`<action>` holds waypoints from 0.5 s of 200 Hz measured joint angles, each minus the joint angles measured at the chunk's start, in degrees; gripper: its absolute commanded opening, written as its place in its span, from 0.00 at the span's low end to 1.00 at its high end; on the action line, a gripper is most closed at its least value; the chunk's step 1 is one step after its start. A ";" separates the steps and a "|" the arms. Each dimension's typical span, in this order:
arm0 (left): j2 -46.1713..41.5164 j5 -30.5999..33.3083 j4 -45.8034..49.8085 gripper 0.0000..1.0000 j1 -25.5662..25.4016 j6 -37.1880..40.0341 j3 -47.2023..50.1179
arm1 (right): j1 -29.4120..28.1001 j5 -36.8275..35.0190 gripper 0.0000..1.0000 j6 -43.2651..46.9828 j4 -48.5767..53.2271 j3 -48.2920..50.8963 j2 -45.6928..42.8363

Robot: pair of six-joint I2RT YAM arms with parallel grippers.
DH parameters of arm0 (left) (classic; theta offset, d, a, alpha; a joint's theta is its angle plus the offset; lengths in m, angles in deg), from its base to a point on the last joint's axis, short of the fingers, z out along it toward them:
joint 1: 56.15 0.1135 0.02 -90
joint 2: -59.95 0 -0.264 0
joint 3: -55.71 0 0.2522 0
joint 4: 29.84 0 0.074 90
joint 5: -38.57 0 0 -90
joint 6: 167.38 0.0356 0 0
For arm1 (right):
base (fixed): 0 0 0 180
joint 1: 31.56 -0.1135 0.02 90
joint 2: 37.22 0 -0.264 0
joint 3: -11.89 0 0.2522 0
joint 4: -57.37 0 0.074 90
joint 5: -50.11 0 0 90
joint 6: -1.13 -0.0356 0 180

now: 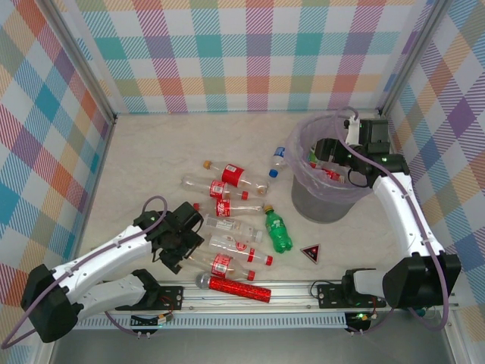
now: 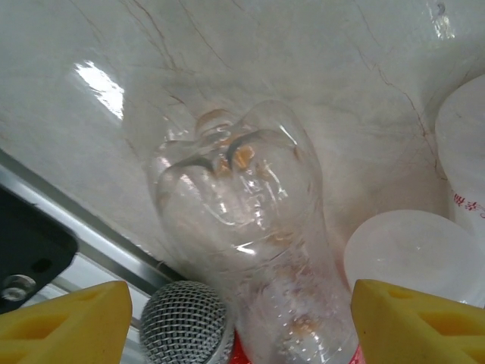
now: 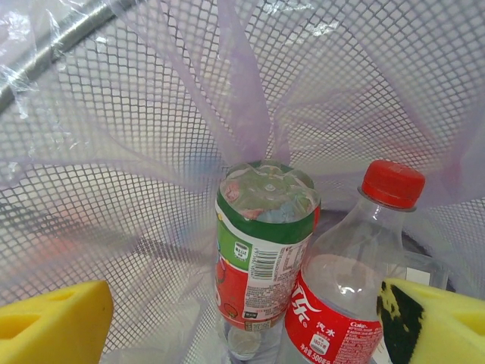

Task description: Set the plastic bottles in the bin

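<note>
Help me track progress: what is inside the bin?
Two bottles stand inside the bin: a red-capped bottle, cap up, and a bottom-up bottle with a green-and-red label. The bin's floor beneath them is covered.

Clear plastic bottles (image 1: pixel 227 220) lie on the marbled desk (image 1: pixel 151 152), left of the round lilac bin (image 1: pixel 322 205) holding two more.

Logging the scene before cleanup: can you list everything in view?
Bin: one, mesh with lilac liner, far right.
Clear bottles: about six, red labels, lying on the table left of centre.
Green bottle: one, green, beside them.
Blue-capped bottle: one, clear, left of the bin.
Bottles in bin: at least two, red-labelled, standing.
Microphone: one, red, near edge.
Triangle: one, dark, before the bin.
Left fingers: yellow, open above a clear bottle.
Right fingers: yellow, open, reaching into the bin.
</note>
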 measured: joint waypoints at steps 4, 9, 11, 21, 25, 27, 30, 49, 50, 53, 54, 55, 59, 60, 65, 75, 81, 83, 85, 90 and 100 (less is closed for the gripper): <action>0.20 -0.13 -0.55 0.76 0.00 -0.17 0.22 | 0.00 0.04 0.90 0.00 0.00 0.02 0.00; 0.52 -0.31 -1.25 0.76 -0.07 -0.46 0.52 | 0.00 0.17 0.90 0.00 -0.02 0.07 0.00; 0.63 -0.35 -1.57 0.77 -0.11 -0.55 0.66 | 0.00 0.20 0.90 0.00 -0.04 0.09 0.00; 1.20 -0.70 -2.99 0.77 -0.22 -0.90 1.29 | 0.00 0.24 0.90 0.00 -0.02 0.26 0.00; 1.36 -0.85 -3.52 0.76 -0.24 -1.09 1.53 | 0.02 0.24 0.90 0.02 0.00 0.33 0.00; 1.44 -0.96 -3.85 0.77 -0.26 -1.14 1.66 | 0.04 0.24 0.90 0.02 -0.02 0.39 0.00; 1.57 -1.07 -4.28 0.76 -0.28 -1.33 1.88 | 0.04 0.24 0.90 0.02 -0.02 0.46 0.00; 2.25 -1.75 -6.67 0.76 -0.31 -2.12 3.08 | 0.11 0.33 0.90 0.00 0.02 0.85 -0.04; 2.27 -1.79 -6.73 0.75 -0.31 -2.12 3.10 | 0.11 0.37 0.90 0.02 0.04 0.85 -0.07; 2.38 -1.84 -6.97 0.75 -0.31 -2.19 3.26 | 0.13 0.39 0.90 0.02 0.07 0.87 -0.07; 2.45 -1.86 -7.10 0.75 -0.31 -2.23 3.30 | 0.13 0.39 0.90 0.02 0.04 0.87 -0.07; 2.47 -1.86 -7.17 0.75 -0.31 -2.25 3.34 | 0.15 0.44 0.90 0.02 0.04 0.90 -0.07; 2.58 -1.86 -7.58 0.74 -0.33 -2.38 3.54 | 0.15 0.42 0.90 0.02 0.02 0.90 -0.09; 2.60 -1.88 -7.63 0.74 -0.35 -2.47 3.58 | 0.17 0.42 0.90 0.00 0.02 0.90 -0.09; 2.75 -1.88 -8.09 0.73 -0.46 -2.86 3.82 | 0.26 0.46 0.90 0.02 0.02 0.90 -0.13; 2.99 -1.90 -8.61 0.72 -0.61 -3.67 4.15 | 0.31 0.46 0.90 0.02 0.00 0.90 -0.24; 3.10 -2.05 -9.07 0.72 -0.66 -3.93 4.42 | 0.31 0.52 0.90 0.02 0.00 0.90 -0.33; 3.15 -2.10 -9.14 0.71 -0.66 -3.98 4.48 | 0.31 0.57 0.90 0.00 -0.02 0.90 -0.35; 3.19 -2.08 -9.33 0.71 -0.66 -4.11 4.57 | 0.31 0.61 0.90 0.00 0.00 0.90 -0.35; 3.34 -2.12 -9.66 0.71 -0.66 -4.37 4.74 | 0.31 0.63 0.90 0.02 -0.02 0.90 -0.35; 3.85 -2.27 -10.27 0.71 -0.66 -4.76 5.05 | 0.31 0.66 0.90 0.00 -0.02 0.90 -0.35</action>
